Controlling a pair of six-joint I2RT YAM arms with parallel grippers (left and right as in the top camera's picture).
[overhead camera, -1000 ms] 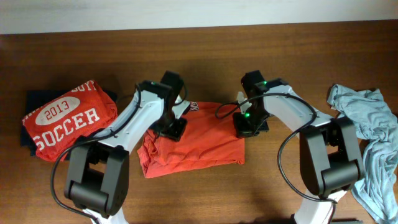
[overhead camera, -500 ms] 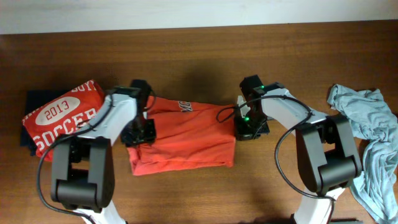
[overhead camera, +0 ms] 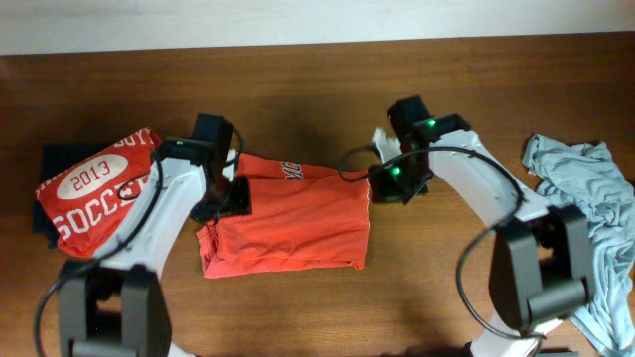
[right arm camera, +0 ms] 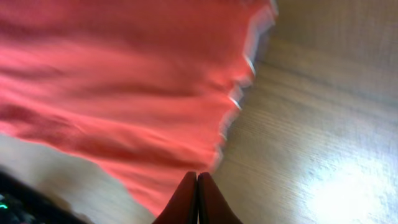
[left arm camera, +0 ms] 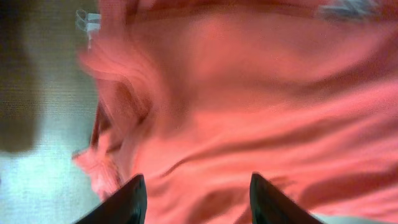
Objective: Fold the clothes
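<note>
Shirt point(overhead camera: 288, 223) orange-red; left claw point(left arm camera: 197, 182) apart above it; right claw point(right arm camera: 197, 179) together at its edge.

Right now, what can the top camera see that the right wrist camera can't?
Only the overhead view shows the folded SOCCER shirt and the crumpled grey-blue shirt. Only the right wrist view shows the right pincer close up, its tips shut together. Both show the orange-red shirt in the middle and the wooden table.

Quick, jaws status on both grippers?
Left gripper: open, over the orange shirt.
Right gripper: shut at the shirt's edge; grip unclear.
</note>
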